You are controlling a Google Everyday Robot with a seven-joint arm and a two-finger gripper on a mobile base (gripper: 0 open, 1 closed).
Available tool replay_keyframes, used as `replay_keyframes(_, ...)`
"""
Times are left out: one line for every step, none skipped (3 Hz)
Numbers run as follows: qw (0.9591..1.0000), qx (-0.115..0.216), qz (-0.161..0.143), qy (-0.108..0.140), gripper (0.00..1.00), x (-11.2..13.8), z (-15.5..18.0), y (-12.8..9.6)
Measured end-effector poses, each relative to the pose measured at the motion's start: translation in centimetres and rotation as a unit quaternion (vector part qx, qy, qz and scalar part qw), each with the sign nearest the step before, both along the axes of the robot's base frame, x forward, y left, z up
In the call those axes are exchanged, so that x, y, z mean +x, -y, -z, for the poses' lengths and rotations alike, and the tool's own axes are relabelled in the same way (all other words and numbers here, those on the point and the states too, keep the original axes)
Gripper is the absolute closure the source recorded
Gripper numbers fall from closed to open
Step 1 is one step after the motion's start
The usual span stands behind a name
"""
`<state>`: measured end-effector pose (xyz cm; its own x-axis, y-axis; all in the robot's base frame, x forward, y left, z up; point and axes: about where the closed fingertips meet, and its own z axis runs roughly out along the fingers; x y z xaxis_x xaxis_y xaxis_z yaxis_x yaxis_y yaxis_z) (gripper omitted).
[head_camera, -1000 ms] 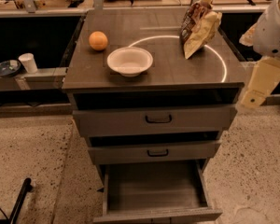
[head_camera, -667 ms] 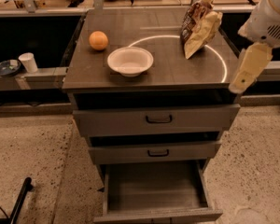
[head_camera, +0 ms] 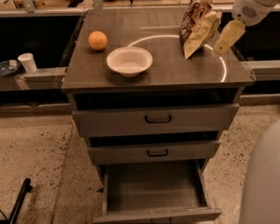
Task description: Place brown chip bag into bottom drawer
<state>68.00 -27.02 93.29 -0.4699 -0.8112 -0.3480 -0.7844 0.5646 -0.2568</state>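
Observation:
The brown chip bag (head_camera: 199,26) stands propped upright at the back right of the cabinet top (head_camera: 168,71), its dark printed side and pale tan side both showing. My gripper (head_camera: 227,37) hangs from the white arm at the top right, just right of the bag and slightly above the cabinet top, apart from the bag by a small gap. The bottom drawer (head_camera: 154,192) is pulled out at the foot of the cabinet and its grey box is empty.
A white bowl (head_camera: 129,60) and an orange fruit (head_camera: 97,40) sit on the left half of the cabinet top. Two shut black-handled drawers (head_camera: 157,119) lie above the open one. A white cup (head_camera: 27,62) stands on a ledge at left. A white robot body (head_camera: 267,181) fills the lower right.
My gripper has moved back and to the left, from beside the cabinet's right edge to just right of the chip bag. The bag, bowl, fruit and drawers have not moved.

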Motion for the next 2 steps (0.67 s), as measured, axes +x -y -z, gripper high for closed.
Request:
replay_keyframes(0.9948, 0.049, 0.039, 0.08, 0.0, 4.7, -3.6, 0.4)
replay_keyframes(0.9742, 0.115, 0.051, 0.187, 0.0, 8.1, -9.1, 0.0)
